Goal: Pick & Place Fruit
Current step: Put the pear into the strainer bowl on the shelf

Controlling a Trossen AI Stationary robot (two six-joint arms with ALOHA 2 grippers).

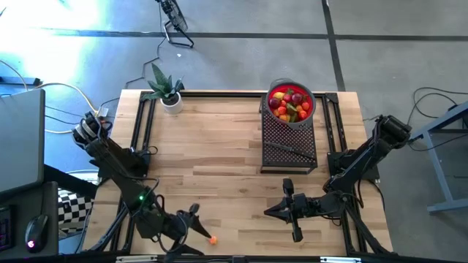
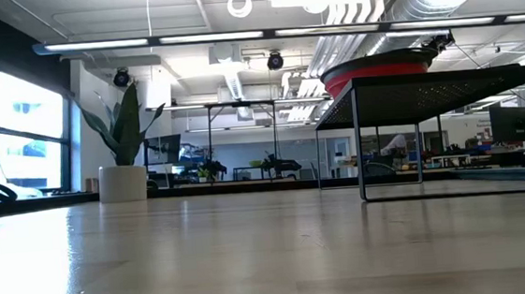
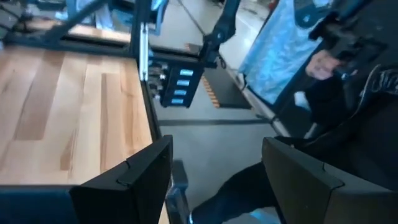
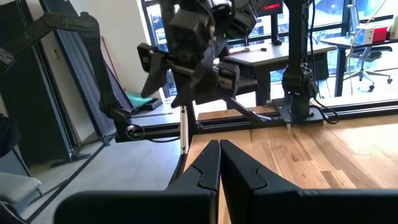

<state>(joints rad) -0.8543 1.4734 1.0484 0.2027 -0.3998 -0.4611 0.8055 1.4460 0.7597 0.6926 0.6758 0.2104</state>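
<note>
A red bowl [image 1: 313, 102] full of red, orange, yellow and green fruit [image 1: 290, 102] stands on the far end of a black mesh stand [image 1: 289, 146] at the table's far right. In the low view the bowl [image 2: 383, 67] sits on top of the stand [image 2: 445, 81]. One small orange fruit [image 1: 212, 238] lies on the table by the near edge. My left gripper [image 1: 199, 222] hovers high above the table, open [image 3: 214, 149], with nothing between its fingers. My right gripper [image 1: 269, 212] is shut [image 4: 219, 149] and empty, above the table's near right.
A potted green plant [image 1: 164, 91] stands at the far left corner. A dark long thing [image 1: 292, 150] lies on the mesh stand. Bare wood spreads across the table's middle. A person's hand [image 3: 320, 62] shows beyond the table's near edge.
</note>
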